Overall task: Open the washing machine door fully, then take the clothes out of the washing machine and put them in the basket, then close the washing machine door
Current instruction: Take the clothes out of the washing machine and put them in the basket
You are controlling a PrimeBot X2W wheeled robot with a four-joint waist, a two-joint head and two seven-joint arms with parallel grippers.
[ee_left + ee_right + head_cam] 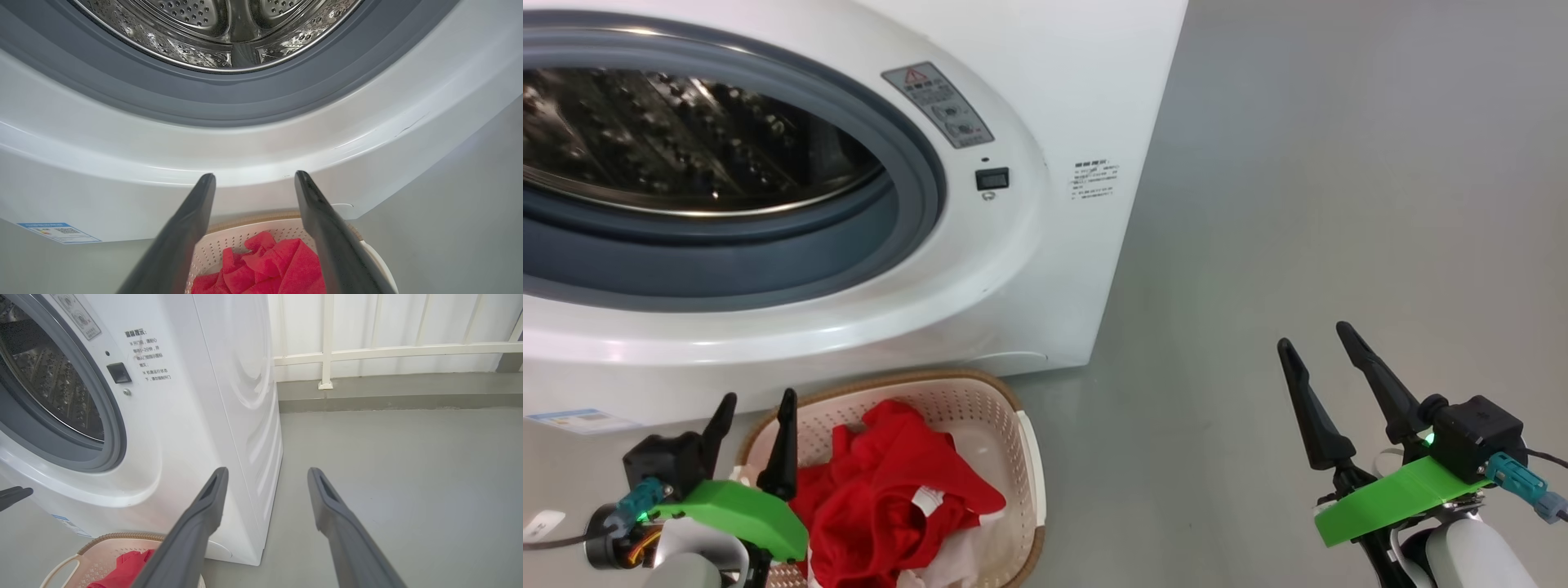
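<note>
Low on the grey floor (1298, 204), just before the front of the washing machine (1045, 269), the basket (980, 382) is set; the clothes (882, 490) are heaped inside it, red with some white showing. Above the basket the steel drum (686, 139) is laid open to view within the grey rubber ring (915, 188); a small blue label (580, 420) is stuck low on the machine's front, to the left. The left gripper (758, 396) is held over the basket's left edge, its two dark fingers (784, 445) spread wide and closed on nothing; from the left wrist the clothes are seen beyond and between those fingers. The right gripper (1313, 335) is held over bare floor, well apart from the machine's right corner and from the basket; its fingers are likewise spread wide, and nothing is gripped; a white railing (327, 355) is seen beyond it.
</note>
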